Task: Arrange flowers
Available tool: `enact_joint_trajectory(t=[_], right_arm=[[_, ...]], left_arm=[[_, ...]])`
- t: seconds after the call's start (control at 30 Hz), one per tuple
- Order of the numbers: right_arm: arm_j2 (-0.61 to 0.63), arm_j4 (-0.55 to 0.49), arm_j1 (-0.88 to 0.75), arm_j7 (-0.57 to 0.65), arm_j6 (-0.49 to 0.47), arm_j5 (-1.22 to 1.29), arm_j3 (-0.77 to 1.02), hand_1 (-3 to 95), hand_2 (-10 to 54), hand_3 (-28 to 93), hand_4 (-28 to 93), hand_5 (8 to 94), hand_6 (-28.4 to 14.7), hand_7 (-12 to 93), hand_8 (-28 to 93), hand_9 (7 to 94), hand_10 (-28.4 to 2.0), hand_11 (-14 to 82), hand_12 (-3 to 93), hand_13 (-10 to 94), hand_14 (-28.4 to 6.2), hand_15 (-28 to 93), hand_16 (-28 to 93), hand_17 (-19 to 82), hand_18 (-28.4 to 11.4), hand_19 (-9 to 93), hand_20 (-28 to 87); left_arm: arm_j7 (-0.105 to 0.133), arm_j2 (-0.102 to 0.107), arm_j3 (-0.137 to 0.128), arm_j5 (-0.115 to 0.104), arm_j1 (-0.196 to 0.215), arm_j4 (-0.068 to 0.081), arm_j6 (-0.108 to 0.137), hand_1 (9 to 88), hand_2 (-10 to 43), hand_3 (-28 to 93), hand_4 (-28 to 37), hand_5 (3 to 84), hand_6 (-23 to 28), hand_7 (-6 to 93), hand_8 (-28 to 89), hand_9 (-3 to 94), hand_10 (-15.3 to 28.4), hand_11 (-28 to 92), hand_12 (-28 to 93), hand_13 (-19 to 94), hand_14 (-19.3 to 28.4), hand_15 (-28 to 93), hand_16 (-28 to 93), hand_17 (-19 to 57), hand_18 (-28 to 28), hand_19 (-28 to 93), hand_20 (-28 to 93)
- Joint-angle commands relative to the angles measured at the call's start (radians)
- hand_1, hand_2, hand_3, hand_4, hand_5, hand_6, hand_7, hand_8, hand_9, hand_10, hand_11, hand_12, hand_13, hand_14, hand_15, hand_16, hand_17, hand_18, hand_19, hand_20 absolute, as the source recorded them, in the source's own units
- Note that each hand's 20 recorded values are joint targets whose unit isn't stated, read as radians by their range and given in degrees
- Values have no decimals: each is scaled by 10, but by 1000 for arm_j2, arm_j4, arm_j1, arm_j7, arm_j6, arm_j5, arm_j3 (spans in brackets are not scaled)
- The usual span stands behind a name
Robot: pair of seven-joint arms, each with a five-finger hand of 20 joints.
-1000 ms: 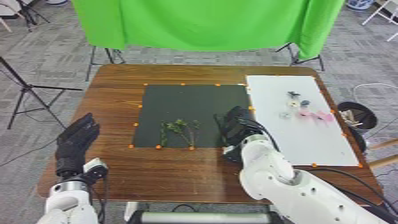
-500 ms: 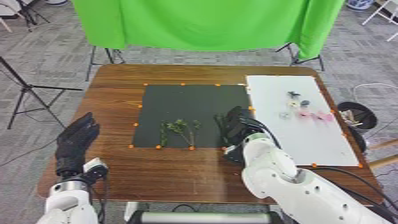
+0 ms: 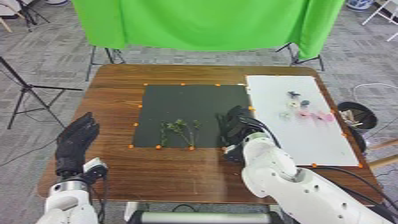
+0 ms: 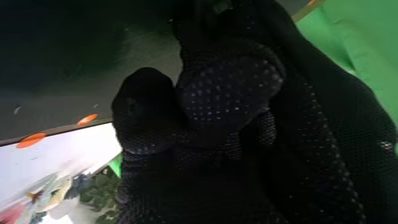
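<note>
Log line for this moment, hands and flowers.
left hand: open, left of dark sheet | right hand: at dark sheet's right edge | green sprigs: on dark sheet | pink flowers: on white sheet

The table (image 3: 169, 172) is brown, the mat (image 3: 191, 102) dark grey, the sprigs (image 3: 180, 123) green.

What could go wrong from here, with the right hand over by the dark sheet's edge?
The green sprigs lie close together on the dark sheet, so if the right hand sweeps towards them, it might drag several out of place. The pink flowers sit bunched on the white sheet; reaching for one bloom could disturb its neighbours.
</note>
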Motion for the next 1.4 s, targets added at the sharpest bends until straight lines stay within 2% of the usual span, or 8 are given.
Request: enact_joint_trajectory(t=[0.03,0.53,0.77,1.07,1.3,1.4], right_arm=[[4,1,-17,-3,-12,11,-5,528,-95,590,67,604,-56,535,144,891,-139,278,337,937,-14,511,283,752,-26,772,487],[57,-59,-4,-47,-73,29,1,514,-95,579,72,617,-50,464,175,880,-144,307,311,937,-17,502,293,746,-33,776,487],[56,-57,15,-60,-83,22,5,506,-95,586,75,617,-49,448,178,880,-144,311,310,937,-18,501,296,744,-34,780,484],[72,-68,38,-76,-95,-9,20,489,-95,588,75,613,-45,426,190,865,-147,325,296,937,-22,489,311,733,-43,795,478],[96,-93,40,-118,-106,-70,99,481,-95,591,71,615,-42,424,191,859,-144,338,285,935,-25,486,321,723,-54,814,465],[139,-102,28,-117,-118,-127,167,468,-95,608,49,611,-36,422,188,848,-137,311,296,920,-29,486,331,702,-64,843,429]], left_arm=[[-7,-3,-3,8,7,-3,-5,397,-14,692,-170,465,17,177,-92,376,126,213,92,362,141,188,-27,199,117,99,251],[1,-4,-6,5,14,-6,0,398,-16,693,-167,469,13,179,-92,376,126,214,93,362,140,188,-27,198,117,99,250],[-3,-3,2,9,5,-1,-4,399,-17,692,-167,473,9,181,-93,377,126,213,93,361,141,187,-28,198,117,99,249],[-4,-3,-2,9,12,-4,-2,401,-17,691,-166,475,9,180,-93,377,126,214,93,362,141,187,-27,197,117,100,249],[-5,-4,4,10,6,-1,-6,401,-16,690,-166,475,10,180,-93,377,126,213,93,362,140,187,-27,197,116,100,249],[-9,-2,2,14,4,-1,-8,401,-16,691,-165,475,10,179,-93,377,125,213,93,362,140,188,-27,197,116,99,249]])
